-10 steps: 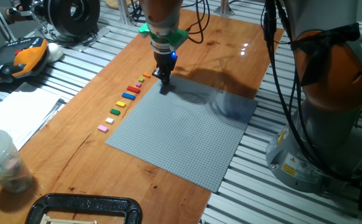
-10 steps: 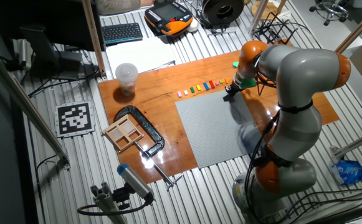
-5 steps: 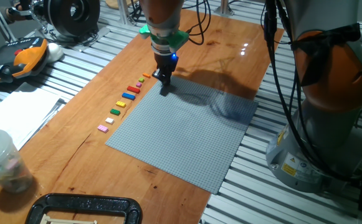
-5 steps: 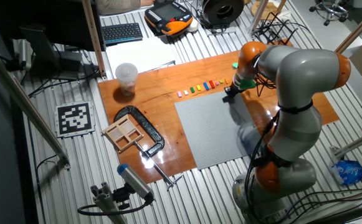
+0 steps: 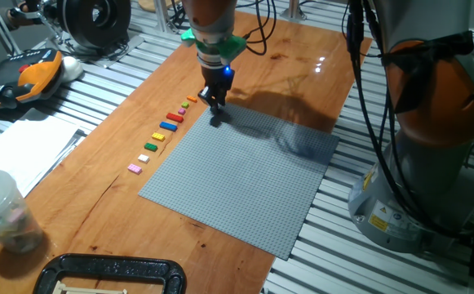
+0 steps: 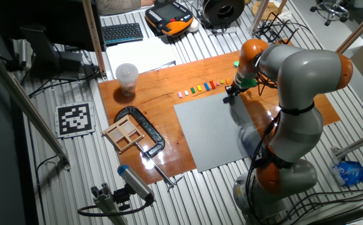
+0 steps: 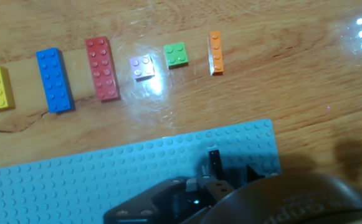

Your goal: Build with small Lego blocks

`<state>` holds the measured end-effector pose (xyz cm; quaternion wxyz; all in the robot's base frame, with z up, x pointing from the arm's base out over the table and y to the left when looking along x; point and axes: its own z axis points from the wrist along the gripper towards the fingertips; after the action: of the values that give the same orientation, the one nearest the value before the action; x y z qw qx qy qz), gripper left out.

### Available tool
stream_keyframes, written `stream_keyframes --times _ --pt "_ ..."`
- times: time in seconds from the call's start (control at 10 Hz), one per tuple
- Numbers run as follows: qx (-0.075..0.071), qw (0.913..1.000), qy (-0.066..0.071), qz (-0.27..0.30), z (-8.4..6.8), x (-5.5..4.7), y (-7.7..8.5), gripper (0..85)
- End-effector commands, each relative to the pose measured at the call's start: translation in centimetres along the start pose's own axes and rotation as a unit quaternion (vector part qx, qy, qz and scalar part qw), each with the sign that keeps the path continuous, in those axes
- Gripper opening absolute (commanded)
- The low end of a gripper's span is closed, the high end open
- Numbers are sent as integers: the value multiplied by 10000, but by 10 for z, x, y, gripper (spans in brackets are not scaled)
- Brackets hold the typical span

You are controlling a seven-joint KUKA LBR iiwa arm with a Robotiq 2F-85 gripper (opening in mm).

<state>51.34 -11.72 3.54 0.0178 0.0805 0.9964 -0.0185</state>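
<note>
Lining bare wood, studded rectangular bricks point(image 7: 102, 67) glisten.

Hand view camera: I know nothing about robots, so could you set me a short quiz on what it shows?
1. Fill in: the claw is over a ____ of the large grey studded plastic baseplate.
2. Which brick lies between the long blue plastic brick and the small square pink plastic brick? A. a yellow one. B. the long red plastic brick. C. a green one.
3. True or false: the narrow orange plastic brick is stuck onto the baseplate.

Key: 1 corner. 2 B. 3 false: the narrow orange plastic brick lies on the wooden table top.
</note>
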Motion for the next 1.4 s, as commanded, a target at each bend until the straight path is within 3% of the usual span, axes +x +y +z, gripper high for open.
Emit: stream_keyframes --times 0.0,0.3,0.4,0.6,0.7,1.3 --pt "0 10000 -1 9 -1 0 1 340" --pt "-9 10000 86 -29 -3 1 5 340" --pt "1 9999 107 -75 -3 0 5 170" --pt "-1 9998 146 -144 -3 0 5 170" --pt "-15 9998 156 -152 -3 0 4 0" --pt "-16 9998 149 -121 -3 -2 10 0"
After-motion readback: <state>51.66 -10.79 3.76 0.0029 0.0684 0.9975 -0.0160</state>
